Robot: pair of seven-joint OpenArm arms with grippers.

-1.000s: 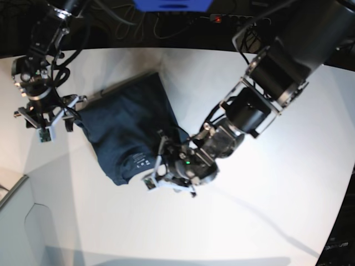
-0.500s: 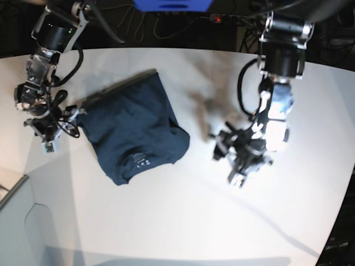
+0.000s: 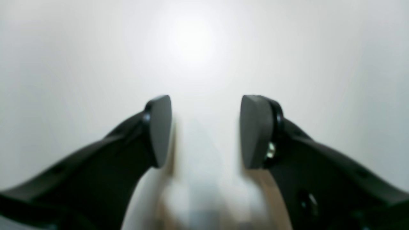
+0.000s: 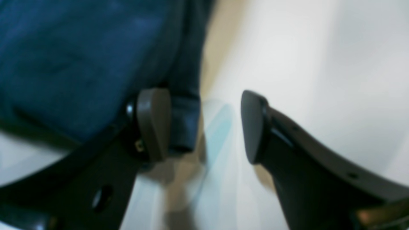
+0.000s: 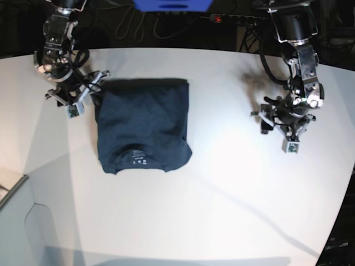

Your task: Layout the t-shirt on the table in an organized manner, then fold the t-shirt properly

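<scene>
The dark navy t-shirt lies folded into a compact rectangle on the white table, its neck label toward the near edge. At the shirt's far left corner sits my right gripper, open. In the right wrist view the t-shirt fills the upper left, and a strip of its edge runs just inside the left finger of the right gripper. Well to the right of the shirt, my left gripper hangs open over bare table. The left wrist view shows the left gripper with nothing between its fingers.
A pale grey box corner juts in at the lower left. Beyond the table's curved far edge are dark cables, a power strip and a blue object.
My left gripper has let go of the shirt's near right edge and pulled away to the right. The right gripper moved up to the far left corner. The shirt now lies squared.
</scene>
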